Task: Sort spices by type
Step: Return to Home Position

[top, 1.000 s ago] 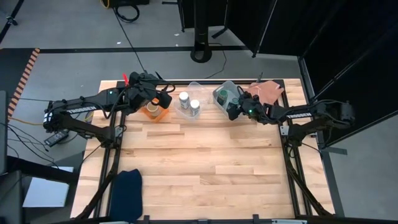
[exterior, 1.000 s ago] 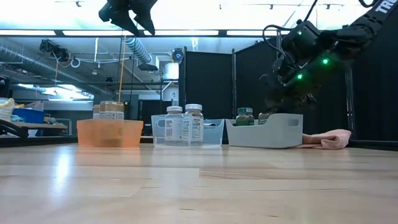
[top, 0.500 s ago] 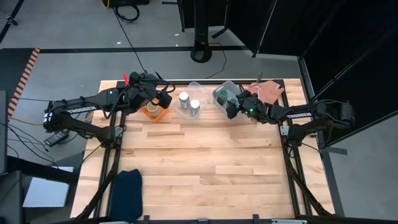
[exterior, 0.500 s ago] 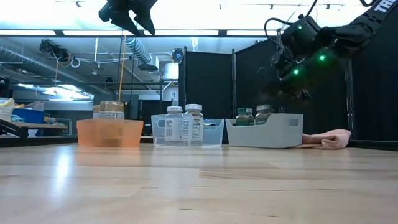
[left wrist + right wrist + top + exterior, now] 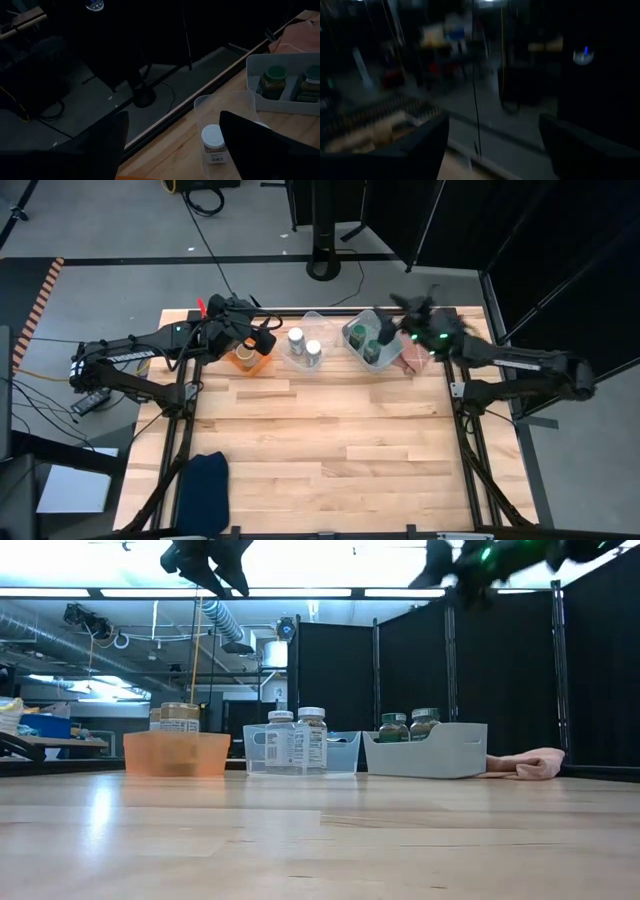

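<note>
— Checking the left hand [image 5: 258, 338]?
— Hovering open at eleven o'clock, above the orange tray [image 5: 175, 755] holding both tan-topped jars [image 5: 180, 718].
— And at twelve, along the desk [image 5: 330, 430]?
— Sitting in the clear tray [image 5: 345, 752]: both white-lidded jars [image 5: 295, 336].
— Right hand [image 5: 445, 562]?
— Hanging high at one o'clock, spread wide, gripping nothing, over the grey-blue tray [image 5: 450, 750] keeping both green-lidded jars [image 5: 361, 333].

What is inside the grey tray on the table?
Two green-lidded spice jars stand upright in the grey tray. Its wall covers their lower parts in the low view.
</note>
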You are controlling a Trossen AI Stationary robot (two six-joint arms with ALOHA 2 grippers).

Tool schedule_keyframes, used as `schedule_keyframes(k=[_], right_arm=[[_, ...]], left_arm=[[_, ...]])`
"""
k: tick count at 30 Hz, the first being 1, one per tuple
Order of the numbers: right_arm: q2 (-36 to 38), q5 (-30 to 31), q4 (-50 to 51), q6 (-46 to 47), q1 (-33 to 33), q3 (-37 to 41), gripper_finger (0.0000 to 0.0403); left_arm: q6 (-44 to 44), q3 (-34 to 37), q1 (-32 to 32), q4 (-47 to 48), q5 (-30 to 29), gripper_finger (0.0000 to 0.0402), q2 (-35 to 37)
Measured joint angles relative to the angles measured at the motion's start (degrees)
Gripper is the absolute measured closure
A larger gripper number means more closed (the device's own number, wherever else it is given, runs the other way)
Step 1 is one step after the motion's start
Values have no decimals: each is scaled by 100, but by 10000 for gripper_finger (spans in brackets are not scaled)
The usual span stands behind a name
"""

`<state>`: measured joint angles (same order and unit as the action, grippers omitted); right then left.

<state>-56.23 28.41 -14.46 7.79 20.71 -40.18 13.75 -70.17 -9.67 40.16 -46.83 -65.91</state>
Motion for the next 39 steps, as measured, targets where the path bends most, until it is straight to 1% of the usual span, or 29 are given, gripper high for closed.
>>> schedule_keyframes(k=[3,6,8,11,14,17,19,21,23,26,29,31,35,39], right_arm=[[586,0,78,-151,-26,-159,91],[1200,8,151,-24,-102,-195,93],[1627,6,256,295,-165,-195,94],[2248,5,672,523,-294,-205,96],[2776,3,1475,488,-418,-206,95],[3246,-4,2331,733,-553,-204,94],[3535,-88,2834,941,-656,-204,94],[3777,-319,3313,1052,-740,-204,96],[3976,-667,3647,1052,-810,-204,96],[4219,-1173,3993,928,-886,-204,96],[4394,-1236,4172,1007,-907,-202,93],[4490,-1370,4236,889,-907,-202,92],[4573,-1955,4270,595,-909,-202,94],[4582,-2378,4322,300,-909,-199,96]], left_arm=[[-4,0,2,0,0,85,0],[55,0,1,-49,-4,85,0],[170,2,2,-297,-5,85,0],[-132,2,33,-852,96,85,0],[-583,2,39,-1555,658,85,0],[-636,2,35,-2166,1580,85,19],[-695,2,3,-2383,2144,85,72],[-714,1,-6,-2488,2438,85,171],[-716,56,-7,-2469,2480,85,294],[-716,351,-7,-2606,2484,85,688],[-712,820,0,-2901,2448,85,1250],[-669,1196,2,-3129,2435,85,1664],[-462,1955,2,-3481,2404,85,2490],[-404,2581,20,-3621,2404,85,3226]])
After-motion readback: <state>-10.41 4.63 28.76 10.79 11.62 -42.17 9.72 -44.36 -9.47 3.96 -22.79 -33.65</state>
